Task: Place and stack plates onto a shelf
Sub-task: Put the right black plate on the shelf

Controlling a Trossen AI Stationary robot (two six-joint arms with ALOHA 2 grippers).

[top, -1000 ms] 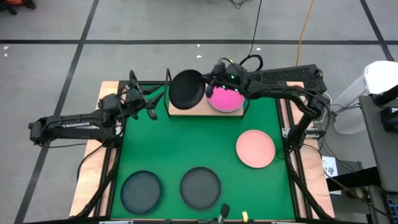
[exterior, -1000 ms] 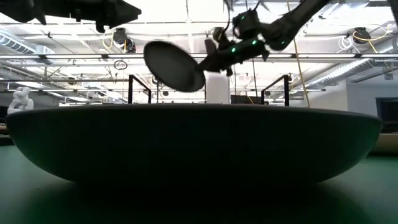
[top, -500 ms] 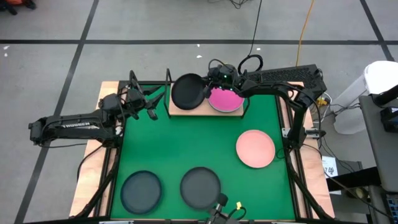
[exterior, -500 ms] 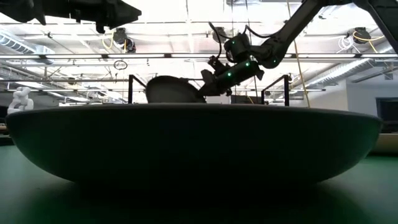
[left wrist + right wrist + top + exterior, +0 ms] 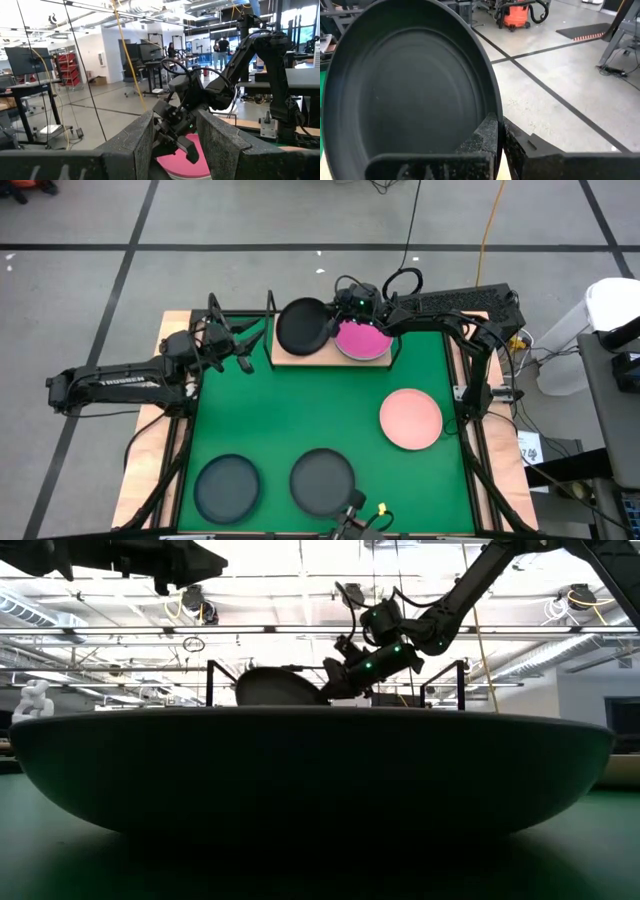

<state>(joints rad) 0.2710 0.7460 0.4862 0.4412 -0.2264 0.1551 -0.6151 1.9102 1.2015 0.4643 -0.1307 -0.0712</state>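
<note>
A black plate [image 5: 302,327] sits over the left half of the light-wood shelf [image 5: 318,357], held by my right gripper [image 5: 333,323], which is shut on its rim. A hot pink plate [image 5: 362,338] lies on the shelf's right half. My left gripper [image 5: 245,345] waits open just left of the shelf, touching nothing. On the green mat [image 5: 300,410] lie a salmon plate [image 5: 411,418] and two dark plates [image 5: 227,488] [image 5: 322,480]. In the low view the nearer dark plate [image 5: 310,770] hides the black plate's [image 5: 280,688] underside. My right gripper [image 5: 497,122] pinches the black plate's rim [image 5: 492,107] on the side facing the pink plate, one finger [image 5: 480,137] on the inside and one outside. It comes slanting down from the table's right. The plate is clearly tilted; whether it rests on the shelf is hidden.
Thin black upright posts [image 5: 210,680] [image 5: 462,680] stand around the shelf at the table's far edge. The mat's middle lies open between the shelf and the near plates. Through the left wrist view my open fingers [image 5: 142,137] frame the right gripper and the pink plate [image 5: 185,160].
My right gripper has come down toward the shelf, carrying the black plate from a raised, steeply tilted pose to low and still clearly tilted over the shelf's left half. It has stayed shut on the rim. In the last half second it has barely moved.
</note>
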